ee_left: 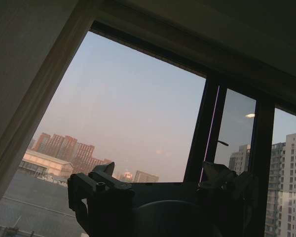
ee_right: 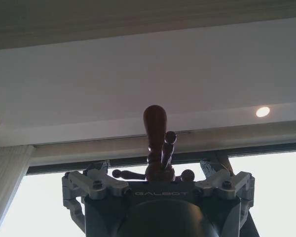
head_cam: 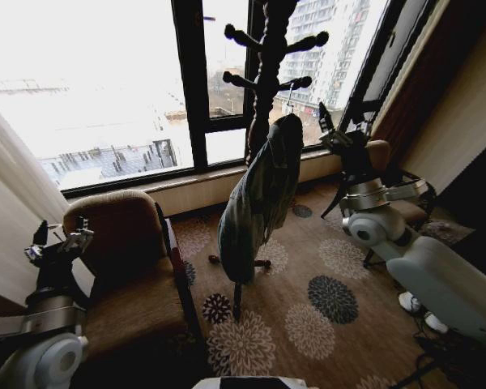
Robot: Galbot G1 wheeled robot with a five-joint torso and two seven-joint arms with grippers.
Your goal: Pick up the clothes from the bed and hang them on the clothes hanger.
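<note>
The jacket (head_cam: 259, 194) hangs draped on the coat stand (head_cam: 267, 73), between both grippers: left gripper (head_cam: 58, 241) and right gripper (head_cam: 340, 130), jaws spread wide, empty, raised clear.

"GALBOT" on right hand (ee_right: 158, 170)

Coat stand (head_cam: 263, 73) is standing on the carpet (head_cam: 324, 300) in front of the window (head_cam: 105, 81), between the two arms. Jacket (head_cam: 259, 198) is hanging from the stand's pegs, draping down along its pole. Armchair (head_cam: 134, 259) is sitting left of the stand, near the curtain (head_cam: 12, 194). Second chair (head_cam: 381, 158) is sitting right of the stand, by the window sill. Left tool (head_cam: 59, 239) is hovering raised beside the armchair, jaws spread. Right tool (head_cam: 340, 130) is hovering raised just right of the jacket's top, jaws spread.
</note>
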